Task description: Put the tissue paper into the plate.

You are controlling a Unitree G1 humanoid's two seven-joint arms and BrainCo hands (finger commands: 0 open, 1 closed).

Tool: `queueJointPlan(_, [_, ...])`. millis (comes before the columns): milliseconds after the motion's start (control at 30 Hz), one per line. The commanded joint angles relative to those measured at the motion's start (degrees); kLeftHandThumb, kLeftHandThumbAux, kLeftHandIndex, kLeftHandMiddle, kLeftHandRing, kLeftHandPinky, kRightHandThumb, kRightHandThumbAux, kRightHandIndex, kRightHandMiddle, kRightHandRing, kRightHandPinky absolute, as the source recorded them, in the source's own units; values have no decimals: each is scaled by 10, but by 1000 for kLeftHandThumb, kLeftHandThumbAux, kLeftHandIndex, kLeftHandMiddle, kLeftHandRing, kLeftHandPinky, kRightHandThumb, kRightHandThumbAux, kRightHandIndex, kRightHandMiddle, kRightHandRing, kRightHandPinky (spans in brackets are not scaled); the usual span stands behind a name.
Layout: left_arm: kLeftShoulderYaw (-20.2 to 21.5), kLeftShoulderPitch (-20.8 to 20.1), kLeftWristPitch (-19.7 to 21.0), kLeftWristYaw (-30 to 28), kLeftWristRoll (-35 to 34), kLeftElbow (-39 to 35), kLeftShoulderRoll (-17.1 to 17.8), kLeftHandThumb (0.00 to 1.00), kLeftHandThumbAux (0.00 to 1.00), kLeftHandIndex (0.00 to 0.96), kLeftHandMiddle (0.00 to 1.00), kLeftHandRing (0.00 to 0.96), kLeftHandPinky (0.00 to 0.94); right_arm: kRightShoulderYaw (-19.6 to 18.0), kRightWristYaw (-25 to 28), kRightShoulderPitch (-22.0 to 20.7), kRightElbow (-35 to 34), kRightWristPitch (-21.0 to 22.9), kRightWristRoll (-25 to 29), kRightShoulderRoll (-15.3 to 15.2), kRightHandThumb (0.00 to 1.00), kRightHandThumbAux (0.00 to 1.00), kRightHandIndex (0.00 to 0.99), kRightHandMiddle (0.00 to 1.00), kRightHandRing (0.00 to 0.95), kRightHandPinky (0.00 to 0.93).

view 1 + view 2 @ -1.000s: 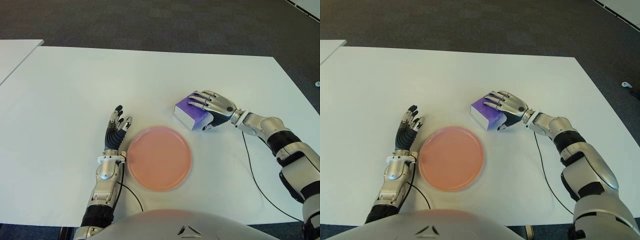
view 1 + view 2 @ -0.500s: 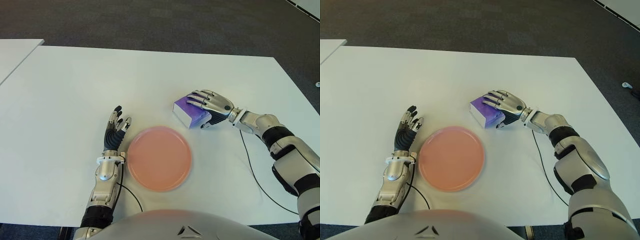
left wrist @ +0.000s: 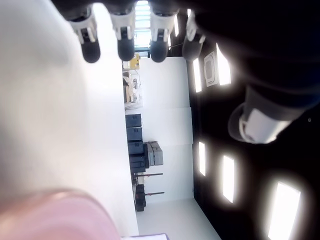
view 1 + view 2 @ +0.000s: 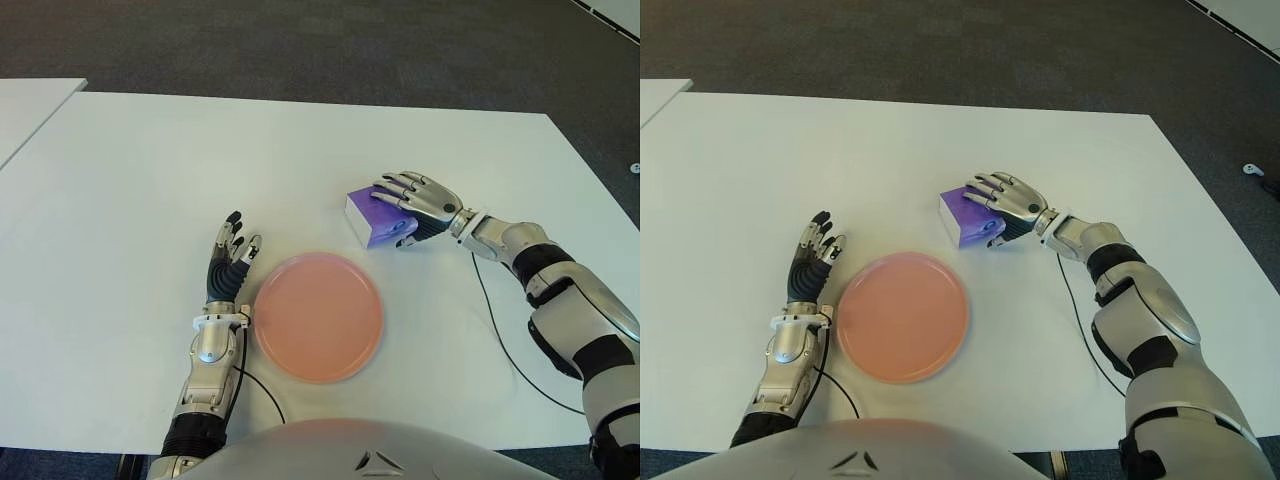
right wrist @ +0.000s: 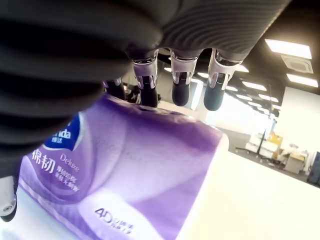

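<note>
A purple tissue pack (image 4: 368, 218) lies on the white table (image 4: 150, 180), just beyond the far right rim of the pink plate (image 4: 318, 316). My right hand (image 4: 400, 212) covers the pack, fingers (image 5: 180, 90) stretched over its top and the thumb against its near side. In the right wrist view the pack (image 5: 140, 170) fills the space under the palm. The plate holds nothing. My left hand (image 4: 232, 258) shows beside the plate's left rim, its fingers (image 3: 125, 45) straight and holding nothing.
A black cable (image 4: 500, 330) runs along the table beside my right forearm, and another curls near my left forearm. A second white table (image 4: 30, 105) stands at the far left. Dark carpet lies beyond the table's far and right edges.
My right hand has shifted a little left and away from me, and the tissue pack has moved with it. The left hand and the plate have stayed in place.
</note>
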Motion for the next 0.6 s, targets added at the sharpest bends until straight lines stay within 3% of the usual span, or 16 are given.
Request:
queueJointPlan(33, [-2,10,-5,7,9,5,-1,0,476,0,0,0,0,6,-2,-7,9,10,5,11,494,509,0,0,0,0])
queueJointPlan(600, [-4,18,-11,14,14,1,-8,0,475,0,0,0,0,4,-1,-16,9,6,16,23,503,496,0,0,0,0])
